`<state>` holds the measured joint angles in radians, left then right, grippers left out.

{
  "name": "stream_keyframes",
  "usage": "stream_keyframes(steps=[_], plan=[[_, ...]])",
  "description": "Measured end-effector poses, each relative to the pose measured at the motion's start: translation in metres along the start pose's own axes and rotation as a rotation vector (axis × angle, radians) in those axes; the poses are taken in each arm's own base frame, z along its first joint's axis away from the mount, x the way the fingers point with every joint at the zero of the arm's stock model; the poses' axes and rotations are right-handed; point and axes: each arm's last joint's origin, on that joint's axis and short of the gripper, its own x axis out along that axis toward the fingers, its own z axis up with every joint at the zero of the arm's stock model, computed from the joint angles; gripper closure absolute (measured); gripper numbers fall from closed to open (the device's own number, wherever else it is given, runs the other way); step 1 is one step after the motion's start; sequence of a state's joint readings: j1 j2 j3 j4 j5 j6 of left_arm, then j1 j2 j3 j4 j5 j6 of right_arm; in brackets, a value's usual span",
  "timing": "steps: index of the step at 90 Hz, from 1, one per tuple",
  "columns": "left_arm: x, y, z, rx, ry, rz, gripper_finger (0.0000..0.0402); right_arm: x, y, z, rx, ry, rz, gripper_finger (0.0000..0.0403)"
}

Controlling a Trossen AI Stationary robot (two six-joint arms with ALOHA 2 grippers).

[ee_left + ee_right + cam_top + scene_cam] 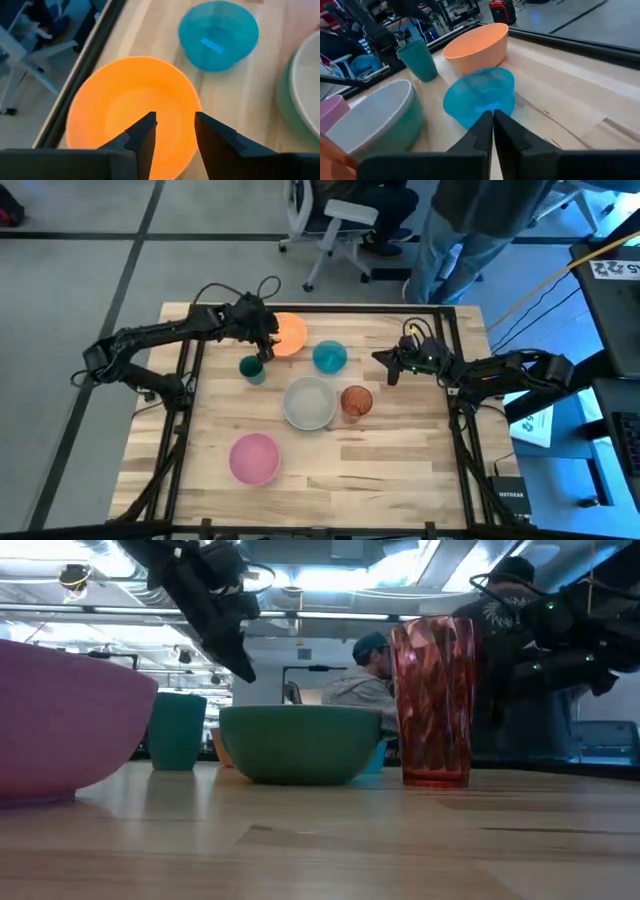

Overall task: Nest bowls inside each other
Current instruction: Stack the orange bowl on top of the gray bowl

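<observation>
The orange bowl (289, 333) (131, 107) stands at the far side of the table, with the blue bowl (329, 356) (481, 97) to its right. My left gripper (267, 343) (175, 121) hovers open over the orange bowl, fingers apart above its inside. The dark-teal cup (252, 367) stands just near of it. A green bowl (300, 743), grey inside, sits at the table's middle. The reddish-brown cup (356, 400) (432, 700) is beside it. The pink bowl (254, 457) rests near the front. My right gripper (384, 361) (493, 116) is shut, right of the blue bowl.
A black frame rail (330, 309) runs along the table's far edge, just behind the orange bowl. Bare wood (400, 465) lies at the front right. Beyond the table are an office chair (335, 225) and a person's legs (450, 250).
</observation>
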<state>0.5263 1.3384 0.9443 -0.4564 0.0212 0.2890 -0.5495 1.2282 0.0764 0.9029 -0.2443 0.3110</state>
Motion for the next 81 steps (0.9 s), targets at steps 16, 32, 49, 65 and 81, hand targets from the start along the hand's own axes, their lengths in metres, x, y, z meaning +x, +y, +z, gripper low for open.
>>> stream_keyframes(steps=[16,32,49,65,81], plan=[[0.02,-0.009,-0.005,0.047,0.092,-0.044,0.0301,0.0,-0.001,-0.002,0.022,0.017,-0.006,0.0403],[0.037,-0.022,-0.01,0.079,0.168,-0.091,0.0304,0.0,0.0,-0.002,0.05,0.013,-0.002,0.0403],[0.05,-0.029,-0.014,0.105,0.225,-0.086,0.0304,0.0,0.0,-0.001,0.049,0.003,0.001,0.0403],[0.07,-0.028,-0.018,0.146,0.278,-0.012,0.0304,0.0,0.001,0.001,0.046,-0.014,0.016,0.0403],[0.081,-0.028,-0.016,0.148,0.237,0.015,0.0346,0.0,0.001,0.001,0.046,-0.014,0.017,0.0403]])
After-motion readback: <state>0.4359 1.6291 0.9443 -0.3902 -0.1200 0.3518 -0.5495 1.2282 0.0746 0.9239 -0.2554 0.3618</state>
